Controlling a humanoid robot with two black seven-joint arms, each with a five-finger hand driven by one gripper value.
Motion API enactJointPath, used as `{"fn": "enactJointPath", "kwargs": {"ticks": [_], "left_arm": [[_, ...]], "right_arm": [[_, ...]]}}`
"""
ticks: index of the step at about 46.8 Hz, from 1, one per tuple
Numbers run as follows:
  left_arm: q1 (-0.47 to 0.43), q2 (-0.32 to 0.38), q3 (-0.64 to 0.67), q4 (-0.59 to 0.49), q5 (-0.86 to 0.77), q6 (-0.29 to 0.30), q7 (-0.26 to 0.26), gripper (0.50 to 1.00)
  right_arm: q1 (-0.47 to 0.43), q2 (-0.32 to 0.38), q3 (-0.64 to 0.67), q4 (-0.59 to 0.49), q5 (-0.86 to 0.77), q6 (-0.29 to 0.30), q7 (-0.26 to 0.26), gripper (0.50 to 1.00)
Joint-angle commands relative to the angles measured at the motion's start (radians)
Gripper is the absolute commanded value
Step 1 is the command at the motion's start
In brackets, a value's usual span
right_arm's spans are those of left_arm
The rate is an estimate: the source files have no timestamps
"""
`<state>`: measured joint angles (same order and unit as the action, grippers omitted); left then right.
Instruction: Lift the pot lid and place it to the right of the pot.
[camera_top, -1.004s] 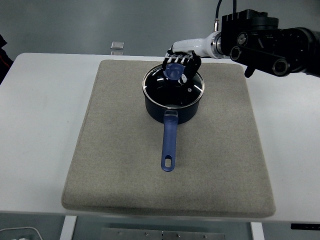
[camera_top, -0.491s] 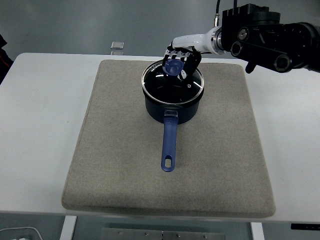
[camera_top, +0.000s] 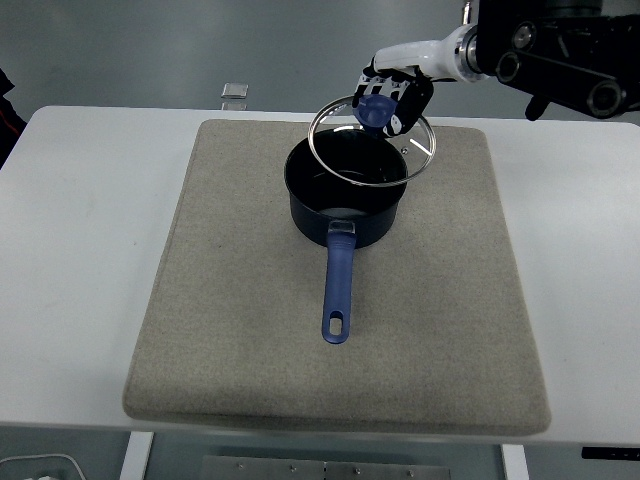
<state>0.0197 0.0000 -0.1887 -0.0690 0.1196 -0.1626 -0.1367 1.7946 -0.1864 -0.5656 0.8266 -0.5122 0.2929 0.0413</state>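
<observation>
A dark blue pot (camera_top: 345, 205) with a long blue handle (camera_top: 338, 288) stands on the grey mat (camera_top: 240, 300), its handle pointing toward the near edge. Its glass lid (camera_top: 372, 143), rimmed in metal and topped by a blue knob (camera_top: 375, 109), hangs tilted in the air above the pot's far right side. My right hand (camera_top: 392, 98) comes in from the upper right and is shut on the knob. The pot's mouth is now uncovered. No left arm shows in the picture.
The mat lies on a white table (camera_top: 80, 260). A small pale square object (camera_top: 234, 91) sits at the table's far edge. Bare mat (camera_top: 455, 230) stretches to the right of the pot. A dark shape shows at the picture's left edge.
The lid, which rested on the pot, has risen off it and shifted up and to the right in my right hand. The pot has stayed where it was.
</observation>
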Motion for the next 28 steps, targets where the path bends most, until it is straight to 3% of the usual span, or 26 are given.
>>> {"fn": "enactJointPath", "kwargs": {"ticks": [1, 28], "left_arm": [[0.0, 0.0, 0.0, 0.0, 0.0, 0.0, 0.0, 1.0], [0.0, 0.0, 0.0, 0.0, 0.0, 0.0, -0.001, 1.0]], "right_arm": [[0.0, -0.03, 0.0, 0.0, -0.002, 0.011, -0.001, 0.509], [-0.087, -0.162, -0.013, 0.0, -0.029, 0.009, -0.008, 0.509]]}}
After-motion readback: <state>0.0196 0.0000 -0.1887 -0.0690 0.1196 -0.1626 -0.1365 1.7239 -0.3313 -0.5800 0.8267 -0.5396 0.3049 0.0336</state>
